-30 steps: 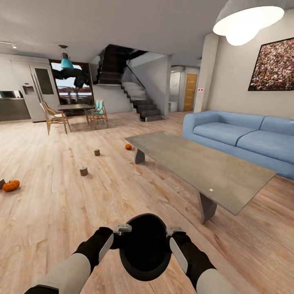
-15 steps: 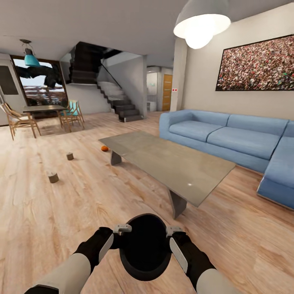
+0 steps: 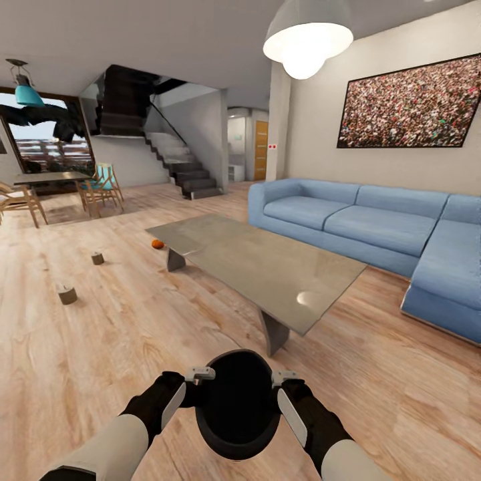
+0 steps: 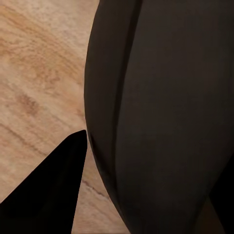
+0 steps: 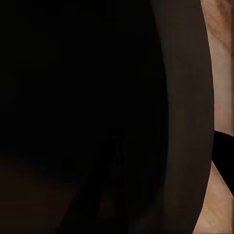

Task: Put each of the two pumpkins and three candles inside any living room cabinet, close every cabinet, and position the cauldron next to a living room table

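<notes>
Both pincers (image 3: 200, 375) clamping cauldron (image 3: 238, 414) above wood floor (image 3: 100, 334)

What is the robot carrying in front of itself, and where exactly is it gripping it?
A black cauldron, held between both arms: the left gripper and right gripper pinch opposite sides of its rim.

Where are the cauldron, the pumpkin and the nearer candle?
cauldron (image 3: 237, 401), head view, on its dark inside.
pumpkin (image 3: 157, 244), head view, on its orange body.
nearer candle (image 3: 67, 294), head view, on its side.
</notes>
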